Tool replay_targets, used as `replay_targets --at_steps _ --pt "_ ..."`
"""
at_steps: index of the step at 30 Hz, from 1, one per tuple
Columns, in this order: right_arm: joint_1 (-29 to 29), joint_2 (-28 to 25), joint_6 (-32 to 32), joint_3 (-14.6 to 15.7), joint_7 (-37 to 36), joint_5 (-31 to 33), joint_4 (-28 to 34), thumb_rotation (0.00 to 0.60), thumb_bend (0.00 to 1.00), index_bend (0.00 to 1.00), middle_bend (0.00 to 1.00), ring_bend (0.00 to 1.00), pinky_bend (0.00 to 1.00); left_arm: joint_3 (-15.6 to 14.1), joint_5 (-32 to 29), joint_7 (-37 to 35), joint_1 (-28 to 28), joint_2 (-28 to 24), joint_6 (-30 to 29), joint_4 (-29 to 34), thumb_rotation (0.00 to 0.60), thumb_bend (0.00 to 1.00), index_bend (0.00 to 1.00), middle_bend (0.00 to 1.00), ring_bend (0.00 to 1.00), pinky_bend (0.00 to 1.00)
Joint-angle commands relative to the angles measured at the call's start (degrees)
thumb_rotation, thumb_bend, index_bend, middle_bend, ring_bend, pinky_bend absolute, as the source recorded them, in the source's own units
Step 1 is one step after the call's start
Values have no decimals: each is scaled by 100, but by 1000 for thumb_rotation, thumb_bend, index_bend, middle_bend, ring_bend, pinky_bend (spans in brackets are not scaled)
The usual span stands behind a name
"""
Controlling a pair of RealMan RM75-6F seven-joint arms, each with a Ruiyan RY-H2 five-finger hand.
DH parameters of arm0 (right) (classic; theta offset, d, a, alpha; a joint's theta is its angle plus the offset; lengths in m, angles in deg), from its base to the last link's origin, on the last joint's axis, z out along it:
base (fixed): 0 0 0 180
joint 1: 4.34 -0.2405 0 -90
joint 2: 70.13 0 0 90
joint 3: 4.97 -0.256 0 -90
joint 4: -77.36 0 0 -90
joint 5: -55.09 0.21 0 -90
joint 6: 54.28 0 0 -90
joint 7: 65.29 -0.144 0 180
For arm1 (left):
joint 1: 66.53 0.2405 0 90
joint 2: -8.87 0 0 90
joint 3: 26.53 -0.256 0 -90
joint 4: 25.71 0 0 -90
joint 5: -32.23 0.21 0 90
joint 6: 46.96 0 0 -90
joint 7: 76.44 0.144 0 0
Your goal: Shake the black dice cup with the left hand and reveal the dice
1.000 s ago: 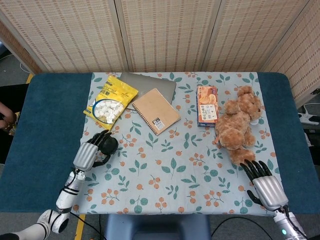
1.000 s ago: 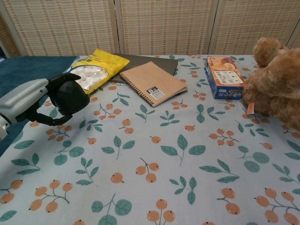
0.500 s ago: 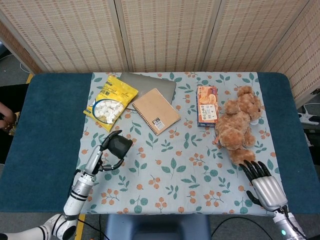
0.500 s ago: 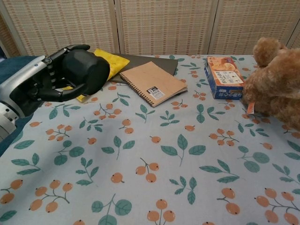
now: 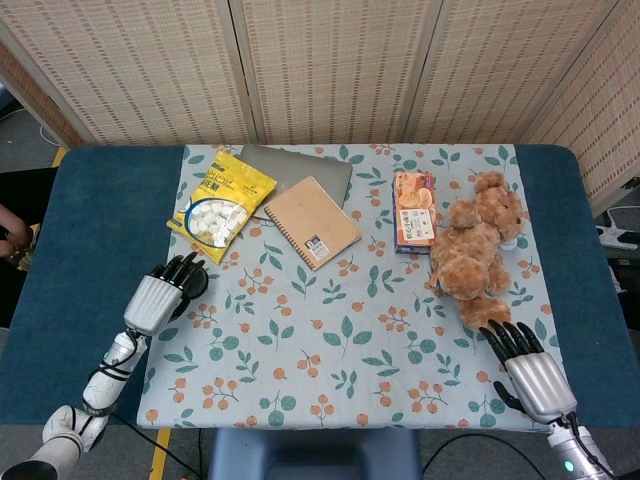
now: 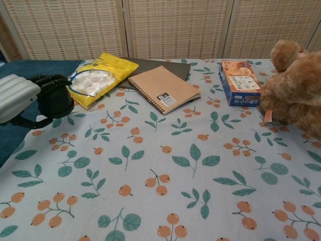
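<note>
Leaf-printed cloth underlies the left hand gripping the round black dice cup; right hand splayed.

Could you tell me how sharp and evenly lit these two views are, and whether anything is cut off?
Head view: even soft light, everything sharp, faint shadows only. Chest view: the left hand is cropped at the frame edge, the black dice cup in it dark and detail-poor; the teddy bear is cropped at right.
</note>
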Motion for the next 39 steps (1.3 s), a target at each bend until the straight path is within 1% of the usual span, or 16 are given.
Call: replay_targets --at_steps 1,4,6,10,14,17,19,20,21,22,24,25,29,35,39 --pt "1 4 -1 5 8 -10 -2 600 269 0 0 0 0 -395 253 -385 -7 175 -229 -35 600 645 411 446 379 436" --pt "34 47 70 -20 115 4 -24 600 269 0 0 0 0 -486 277 -424 14 231 -212 -83 600 626 406 441 373 429" --pt "46 54 92 -23 115 4 -14 600 269 0 0 0 0 -517 264 -450 15 256 -164 -119 600 590 390 432 360 418" --pt "77 87 182 -40 144 -32 -36 600 269 0 0 0 0 -599 260 -481 13 254 -23 -178 600 512 312 414 330 366" --pt "105 130 231 -39 179 -57 -56 600 269 0 0 0 0 -642 228 -419 16 255 112 -193 600 458 258 390 298 341" --pt "100 146 224 -32 180 -84 -75 600 269 0 0 0 0 -678 193 -407 23 224 288 -138 600 422 203 344 247 300" --pt "108 149 241 -30 176 -99 -81 600 269 0 0 0 0 -741 205 -350 17 153 446 -67 600 394 134 290 183 233" --pt "113 149 251 -30 174 -104 -81 600 269 0 0 0 0 -762 207 -294 13 111 505 -28 600 377 82 245 128 176" --pt "118 146 262 -29 167 -112 -79 600 269 0 0 0 0 -785 214 -242 7 49 534 52 600 355 31 179 62 117" --pt "119 145 267 -30 163 -116 -80 600 269 0 0 0 0 -794 209 -255 4 -3 554 146 600 344 11 138 32 93" --pt "116 142 260 -19 140 -142 -82 600 269 0 0 0 0 -800 189 -365 -6 -145 581 426 600 325 0 36 0 75" --pt "111 137 248 -9 124 -156 -79 600 269 0 0 0 0 -798 178 -416 -11 -210 581 559 600 323 0 11 0 73" --pt "114 130 258 5 112 -203 -85 600 269 0 0 0 0 -803 157 -555 -58 -521 618 1164 600 314 0 0 0 32" --pt "141 129 310 11 100 -240 -85 600 269 0 0 0 0 -830 105 -697 -136 -1084 827 2305 600 311 0 0 0 23" --pt "144 132 297 21 120 -248 -80 600 269 0 0 0 0 -669 -3 -801 -175 -1315 748 2858 600 312 0 0 0 21"
